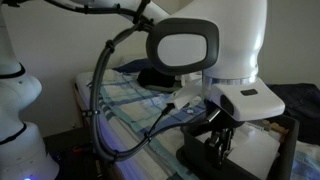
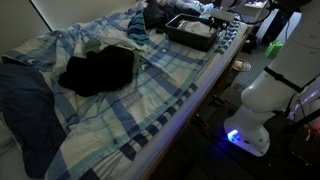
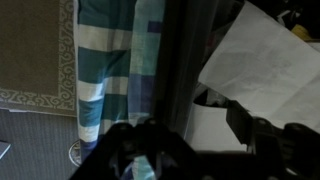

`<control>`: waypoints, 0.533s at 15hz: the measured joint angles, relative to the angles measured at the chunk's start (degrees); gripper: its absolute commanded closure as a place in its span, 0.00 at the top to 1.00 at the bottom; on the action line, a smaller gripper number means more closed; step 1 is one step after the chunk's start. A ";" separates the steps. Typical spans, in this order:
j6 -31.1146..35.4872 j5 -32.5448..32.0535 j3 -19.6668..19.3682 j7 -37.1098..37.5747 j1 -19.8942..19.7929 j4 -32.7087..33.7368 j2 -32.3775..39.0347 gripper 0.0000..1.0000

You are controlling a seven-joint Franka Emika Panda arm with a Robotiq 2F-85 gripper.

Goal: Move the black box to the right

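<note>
The black box sits at the far edge of the bed, with white paper inside. In an exterior view its dark wall shows at the bottom, below the arm. My gripper hangs down at the box's rim; it also shows in an exterior view. In the wrist view the gripper straddles the dark upright wall, one finger outside and one over the paper. The fingers are apart, with paper showing between wall and inner finger.
A plaid sheet covers the bed. A dark cloth bundle lies mid-bed. A crumpled dark cloth lies behind the arm. The robot base stands beside the bed. Patterned floor lies below the bed edge.
</note>
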 measured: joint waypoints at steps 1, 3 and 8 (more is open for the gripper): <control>-0.01 0.00 -0.17 0.00 -0.05 0.19 -0.44 1.00; -0.06 0.00 -0.48 0.03 -0.08 0.28 -1.65 1.00; -1.32 -0.07 -0.44 0.52 0.01 0.22 -4.69 1.00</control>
